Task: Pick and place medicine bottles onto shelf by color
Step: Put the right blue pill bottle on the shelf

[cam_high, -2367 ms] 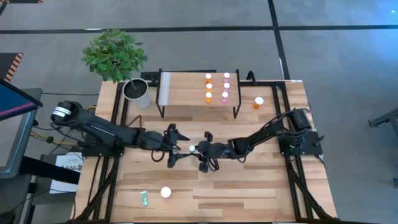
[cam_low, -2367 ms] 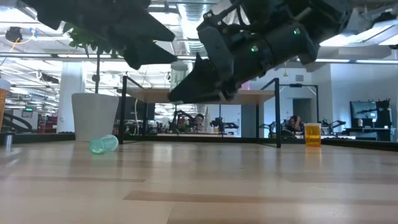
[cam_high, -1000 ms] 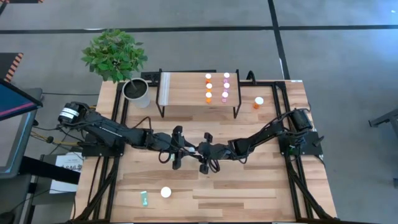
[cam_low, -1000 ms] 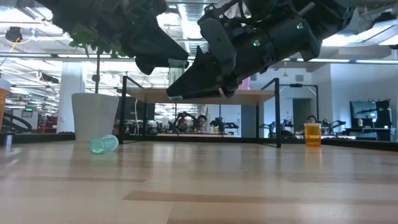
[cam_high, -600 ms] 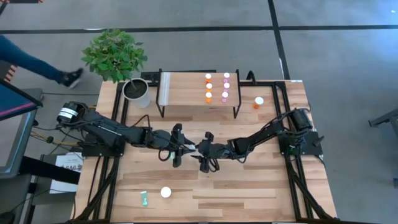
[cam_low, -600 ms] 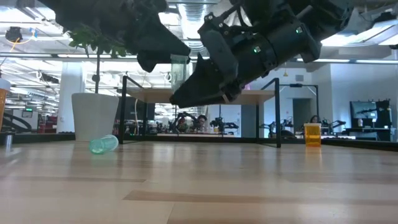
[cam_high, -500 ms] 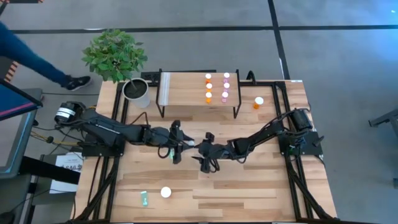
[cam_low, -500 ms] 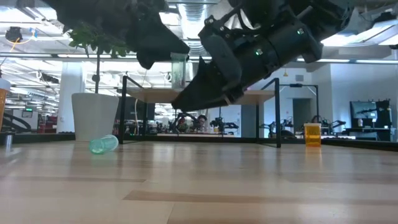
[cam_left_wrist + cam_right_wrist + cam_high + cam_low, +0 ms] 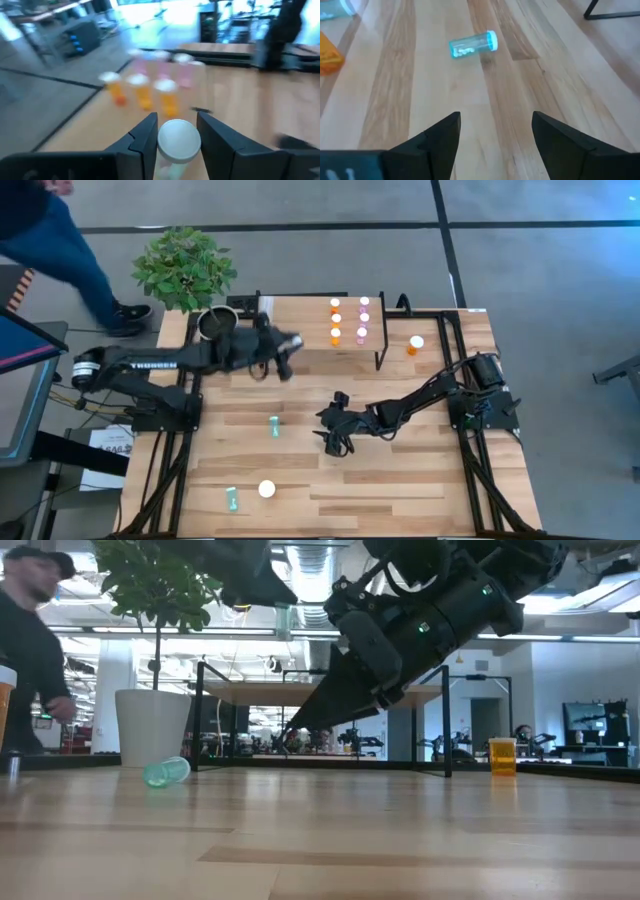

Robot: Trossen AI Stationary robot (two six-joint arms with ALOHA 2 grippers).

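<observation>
Left gripper (image 9: 283,350) sits over the shelf (image 9: 300,325), and the left wrist view shows it clamped on a white-capped bottle (image 9: 179,141), cap toward the camera. The shelf carries six bottles: three orange (image 9: 335,320), three pink (image 9: 364,318). Right gripper (image 9: 335,422) hangs mid-table, fingers apart, with a teal bottle (image 9: 274,426) lying on its side on the table nearby, long axis running toward the shelf.
</observation>
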